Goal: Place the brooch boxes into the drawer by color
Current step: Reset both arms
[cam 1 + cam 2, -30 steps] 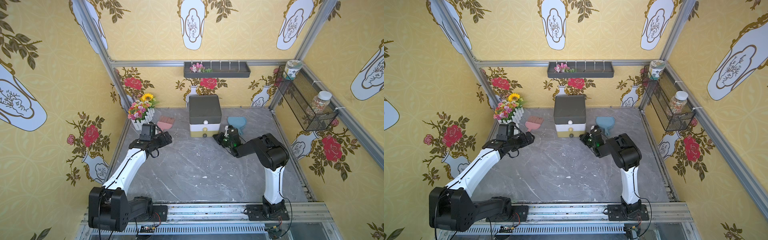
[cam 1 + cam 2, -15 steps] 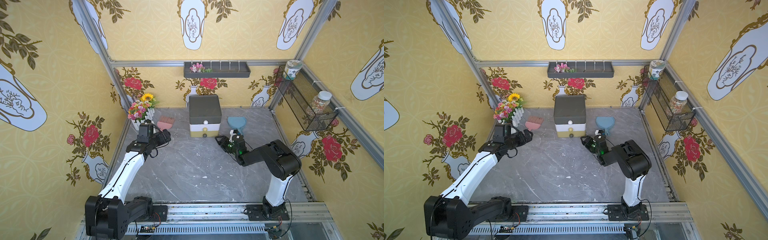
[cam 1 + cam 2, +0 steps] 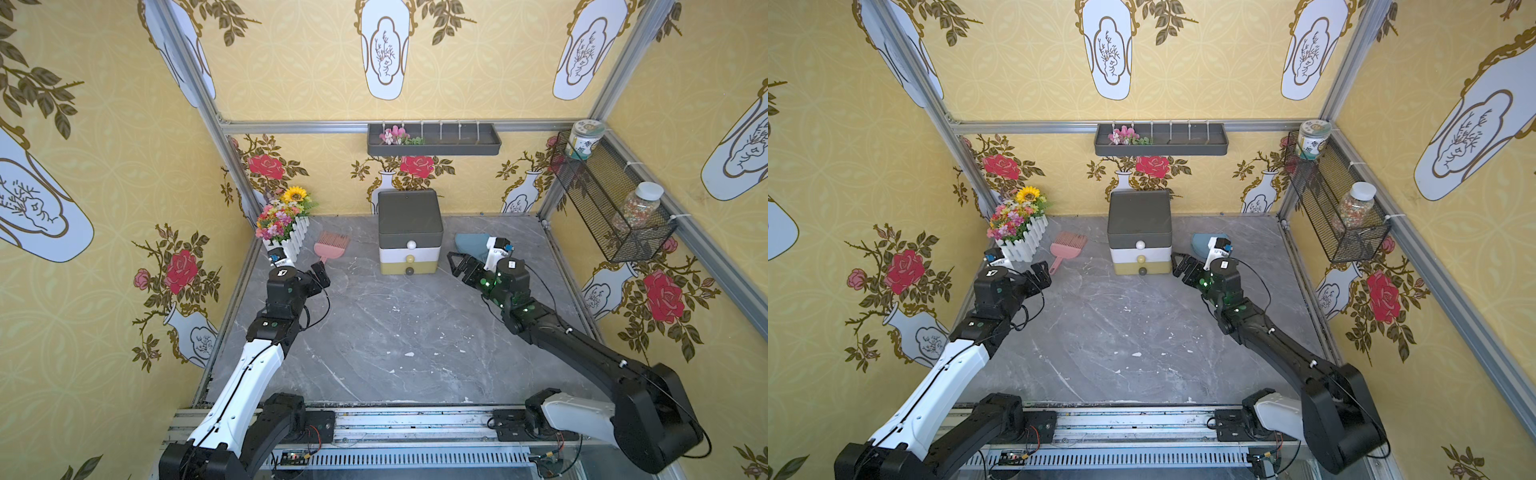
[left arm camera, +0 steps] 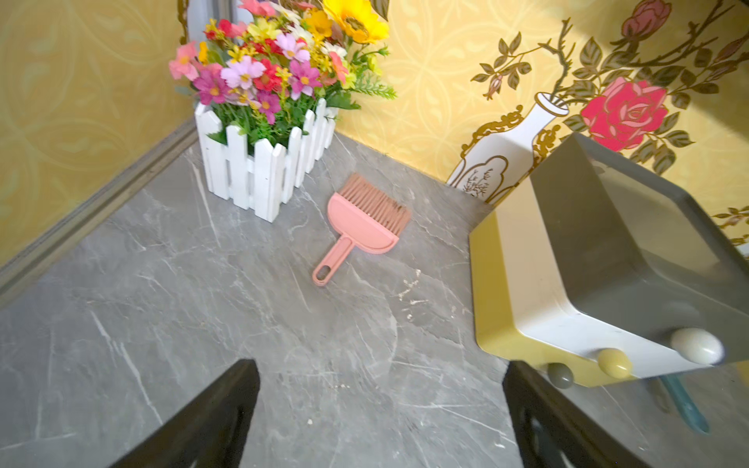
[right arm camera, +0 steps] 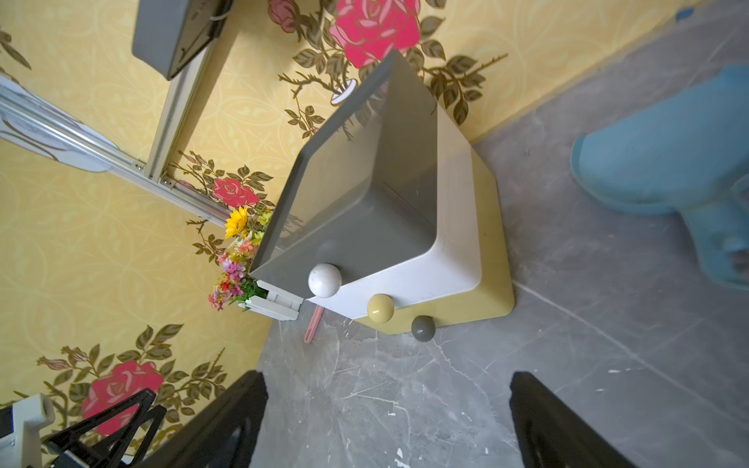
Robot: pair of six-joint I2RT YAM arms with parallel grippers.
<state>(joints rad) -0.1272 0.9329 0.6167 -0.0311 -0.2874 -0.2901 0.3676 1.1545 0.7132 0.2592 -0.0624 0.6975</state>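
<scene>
Three shut tiers of the drawer chest [image 3: 409, 237] stand at the back wall. Just right of it, the right gripper [image 3: 460, 266] gapes empty; the left gripper [image 3: 320, 274], wide and empty, hangs farther off by the pink brush [image 3: 330, 245].

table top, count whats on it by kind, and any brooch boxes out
drawer chest: 1
flower planter: 1
pink brush: 1
blue dustpan: 1
brooch boxes in view: 0
total: 4
</scene>
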